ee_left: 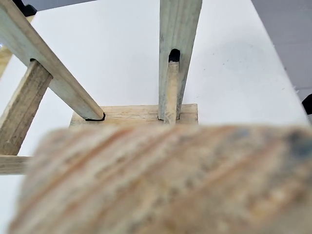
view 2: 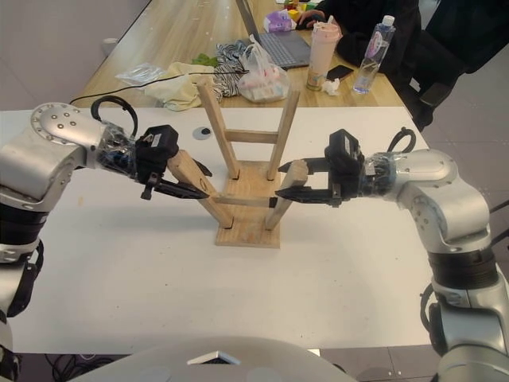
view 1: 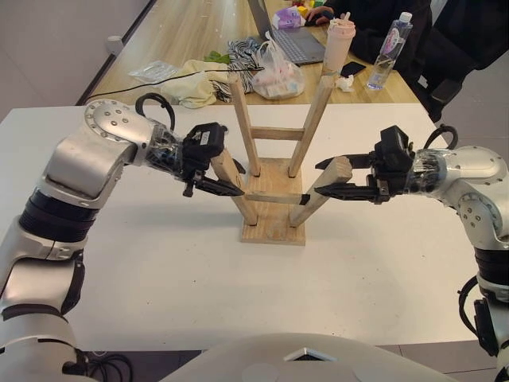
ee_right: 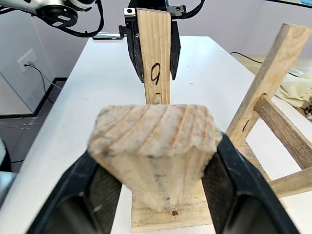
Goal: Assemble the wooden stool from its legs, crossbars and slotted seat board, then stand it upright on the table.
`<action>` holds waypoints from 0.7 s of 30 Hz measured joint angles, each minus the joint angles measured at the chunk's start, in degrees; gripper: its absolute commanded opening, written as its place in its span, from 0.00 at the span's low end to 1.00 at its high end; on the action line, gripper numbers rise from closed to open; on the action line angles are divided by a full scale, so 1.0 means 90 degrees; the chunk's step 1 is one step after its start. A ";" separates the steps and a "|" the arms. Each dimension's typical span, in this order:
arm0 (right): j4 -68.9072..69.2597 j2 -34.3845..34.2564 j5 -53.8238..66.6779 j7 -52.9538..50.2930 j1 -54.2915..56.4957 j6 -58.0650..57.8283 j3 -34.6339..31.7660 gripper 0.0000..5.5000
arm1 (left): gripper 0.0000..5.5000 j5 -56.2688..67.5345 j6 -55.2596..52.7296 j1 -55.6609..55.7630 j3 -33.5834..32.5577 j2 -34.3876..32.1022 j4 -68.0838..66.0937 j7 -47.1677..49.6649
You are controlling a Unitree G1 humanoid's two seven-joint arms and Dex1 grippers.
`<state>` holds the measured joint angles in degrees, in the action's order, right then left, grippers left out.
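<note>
The stool rests upside down in the middle of the white table, with its seat board (view 1: 274,232) flat and its legs pointing up. Two rear legs (view 1: 243,119) lean outward, joined by a crossbar (view 1: 277,134). A thinner crossbar (view 1: 274,197) links the two front legs. My left gripper (view 1: 236,179) is shut on the front left leg (view 1: 227,169) near its top. From the other side, my right gripper (view 1: 314,180) is shut on the front right leg (view 1: 328,181). In the right wrist view that leg's end (ee_right: 155,146) sits between black fingers (ee_right: 95,192).
A small dark disc (view 2: 202,134) lies on the white table behind the stool. The wooden table beyond holds a plastic bag (view 1: 274,76), a pink cup (view 1: 338,44), a bottle (view 1: 390,48) and a laptop (view 1: 294,40). Bare table lies in front of the stool.
</note>
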<state>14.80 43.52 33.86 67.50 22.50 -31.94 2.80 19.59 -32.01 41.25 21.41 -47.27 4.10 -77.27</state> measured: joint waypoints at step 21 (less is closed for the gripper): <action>-0.0776 -0.1121 -0.0076 -0.0803 0.0304 -0.0374 0.0484 0.55 | 0.59 -0.0752 0.0962 -0.2260 -0.0807 0.1272 -0.1200 0.3379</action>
<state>7.82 33.43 33.18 60.27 25.23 -35.30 7.15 12.82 -23.35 20.91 14.15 -35.82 -6.70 -46.86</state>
